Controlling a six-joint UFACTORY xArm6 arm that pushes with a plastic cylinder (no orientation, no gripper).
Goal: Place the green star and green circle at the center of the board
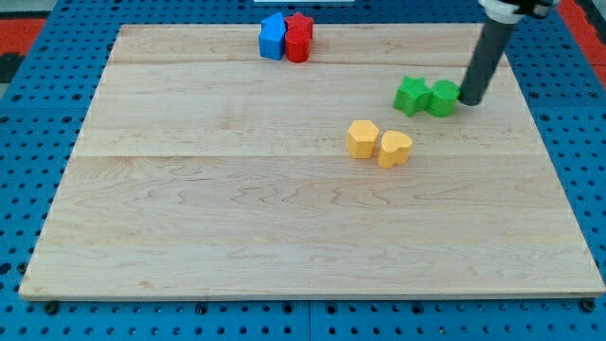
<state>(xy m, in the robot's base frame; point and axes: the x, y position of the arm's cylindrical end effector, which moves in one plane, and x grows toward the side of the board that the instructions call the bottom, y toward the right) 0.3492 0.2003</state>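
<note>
Board [284,237] of pale wood lay on a blue pegged table [28,142]. Nearest stood two yellow blocks [379,143], side by side. Beyond them the green star [411,96] touched the green circle [442,98], right of center. My tip [471,99], a plain rod with nothing to open or close, pressed the circle's right side. Farthest sat blue [273,37] and red blocks [298,38].

Dark rod slants down from view's top right; my tip [471,100] on board level.
</note>
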